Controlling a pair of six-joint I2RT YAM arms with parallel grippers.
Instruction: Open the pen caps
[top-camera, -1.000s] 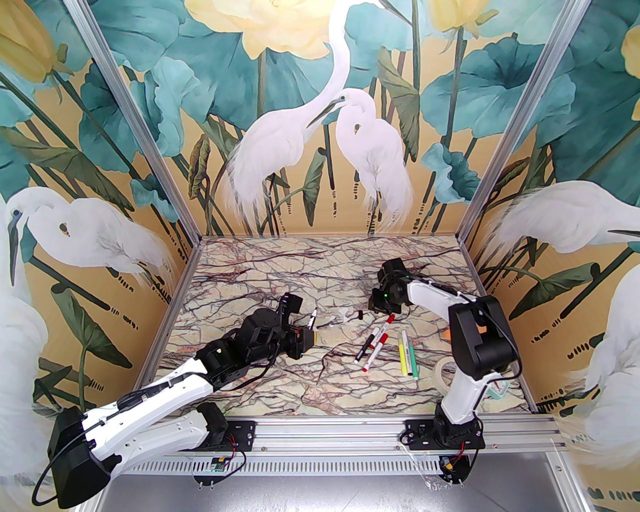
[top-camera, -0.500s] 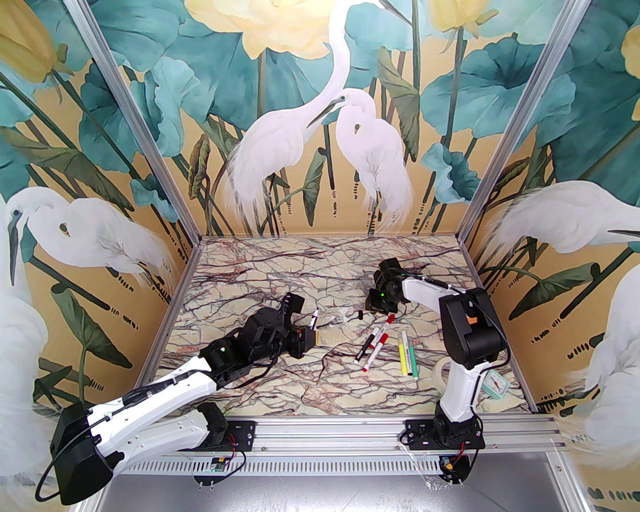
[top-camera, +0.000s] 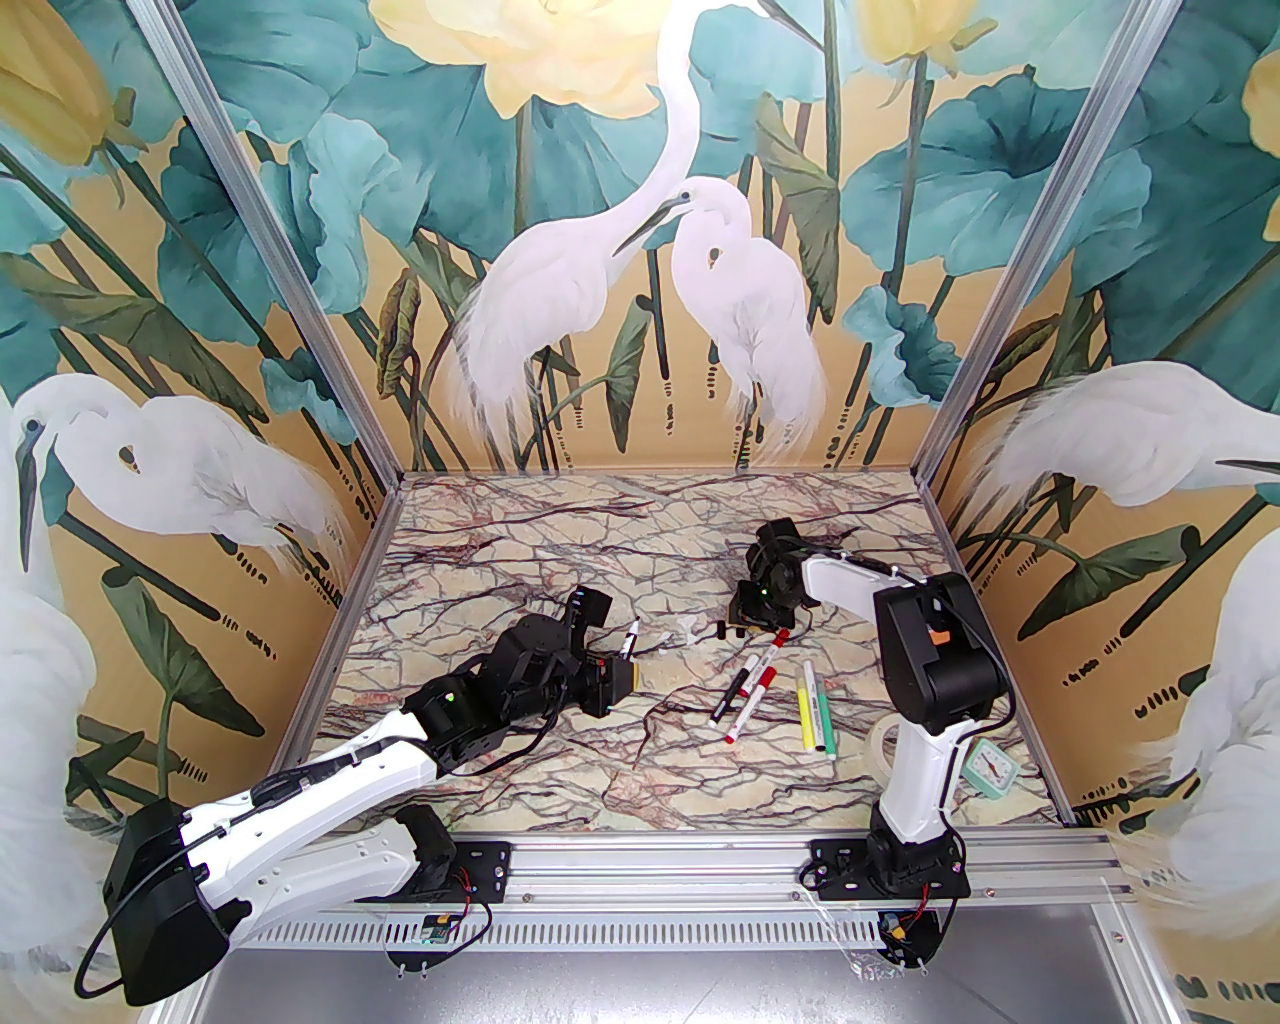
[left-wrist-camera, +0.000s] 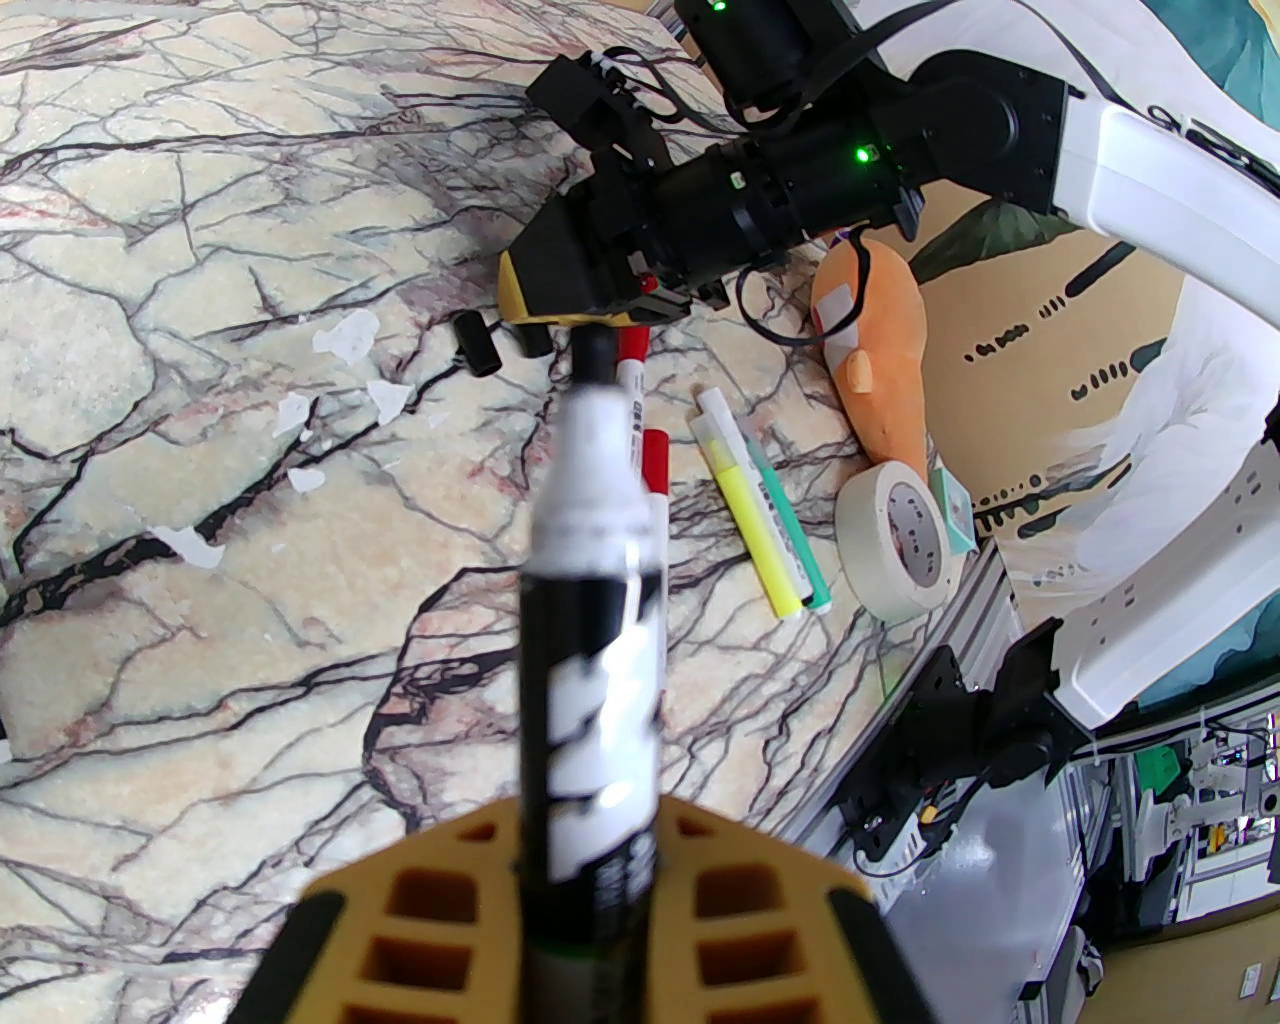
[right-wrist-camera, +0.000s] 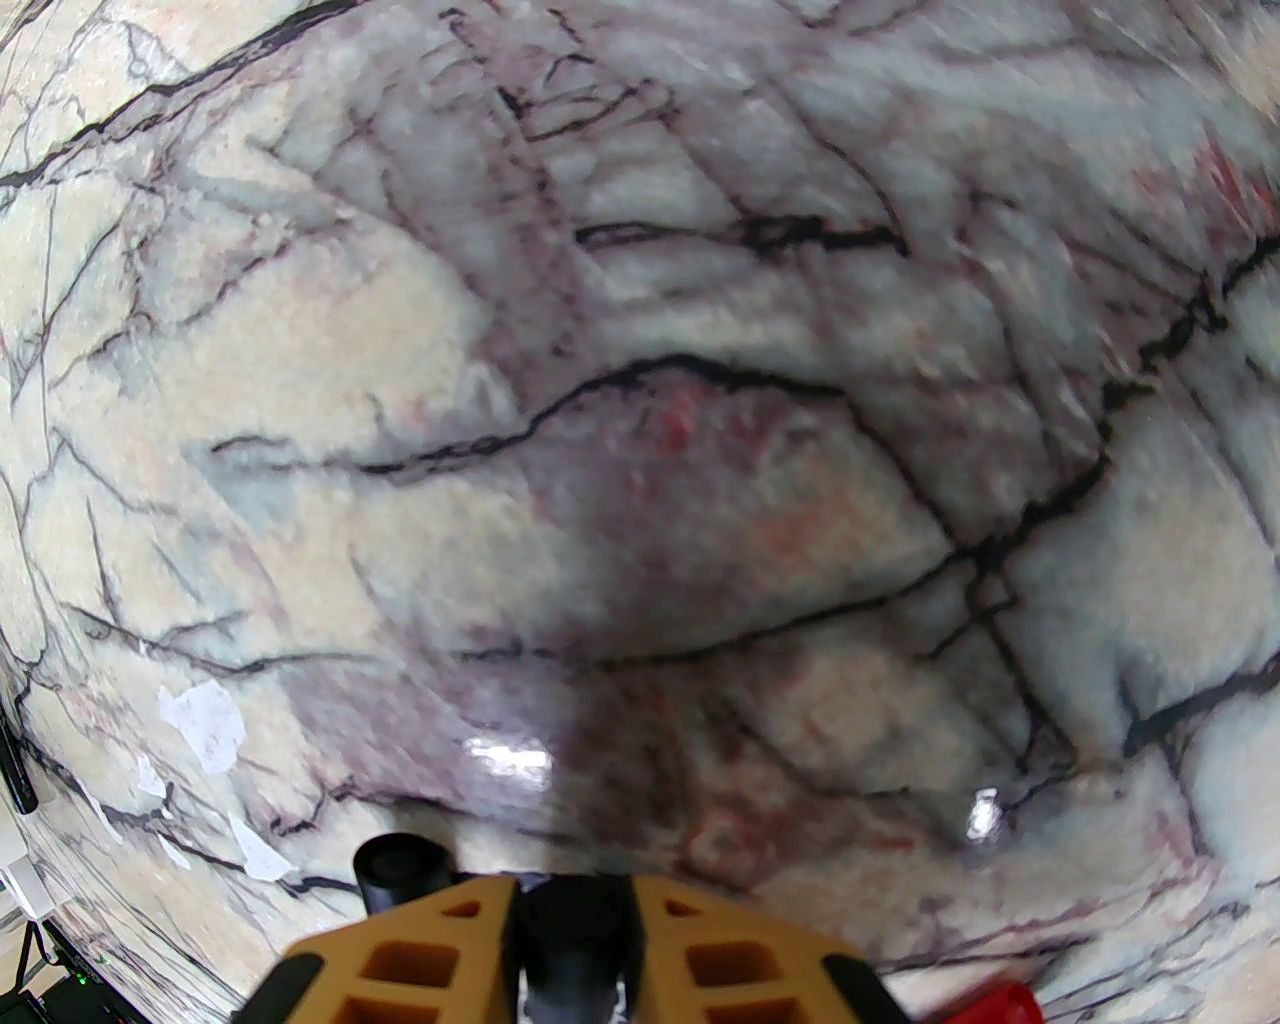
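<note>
Left pincer (left-wrist-camera: 590, 835) is clamped on the barrel of a black-and-white marker (left-wrist-camera: 590, 600), whose front end points straight ahead toward the right pincer (right-wrist-camera: 570, 892). That end looks bare, a dark nib past a white neck, so I judge this pen open.

Six more markers (top-camera: 775, 700) lie in a loose row on the table (right-wrist-camera: 700, 400), on the near side of the right pincer and well ahead and to the right of the left one. They make up most of what is left. A red cap (left-wrist-camera: 632, 345) and a whitish cap (left-wrist-camera: 712, 405) look seated on their barrels. The dark marker's ends are too small to tell.

Right pincer is closed on a black cap (right-wrist-camera: 572, 940), seen end-on between its pads. I take it to be the held marker's own. A second black cap (right-wrist-camera: 405, 872) lies loose on the table just beside the right pincer's left pad, so another pen has probably been opened too.

As for pose, the left arm lies low and stretched across the table, with its wrist turned so the marker slants up and away. The right arm stands with its elbow high and its forearm reaching forward and down. Its pincer sits close over the table and faces the left one, and a clear gap separates the cap from the nib.
</note>
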